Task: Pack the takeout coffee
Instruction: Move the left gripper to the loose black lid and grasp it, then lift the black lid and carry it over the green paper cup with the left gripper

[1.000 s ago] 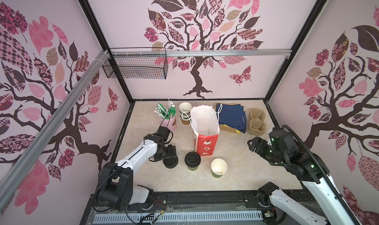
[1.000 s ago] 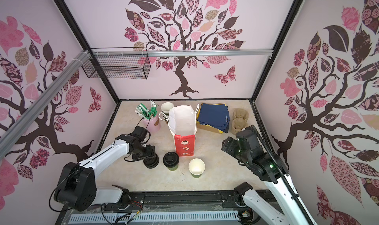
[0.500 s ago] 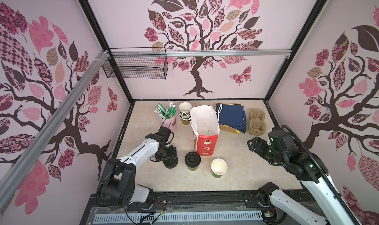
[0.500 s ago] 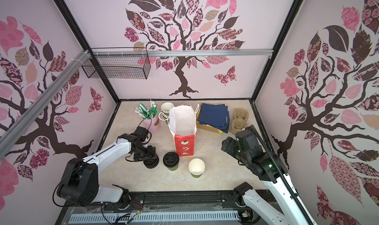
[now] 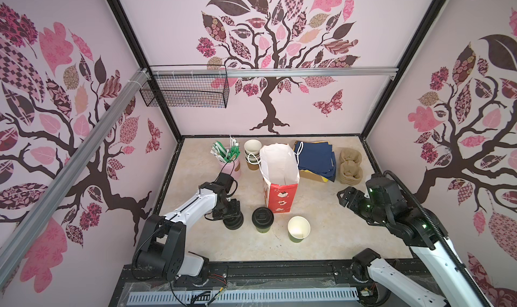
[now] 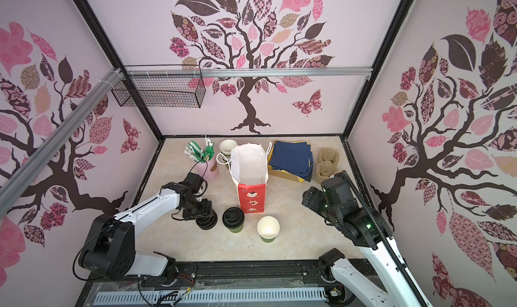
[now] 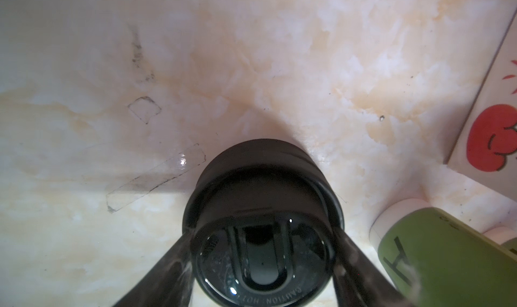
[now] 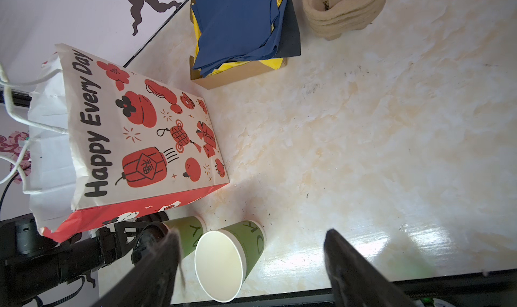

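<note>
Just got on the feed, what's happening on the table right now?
The left end effector is down over the stack of black lids, fingers flanking its top; a firm grip isn't clear. The lidded green cup and the unlidded green cup stand side by side, outside the paper bag, which stands open behind them. The right end effector hangs open, holding nothing.

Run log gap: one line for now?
left gripper: fingers flank lid stack, grip unclear | right gripper: open, empty | lidded green cup, unlidded green cup: on table | paper bag: upright
</note>
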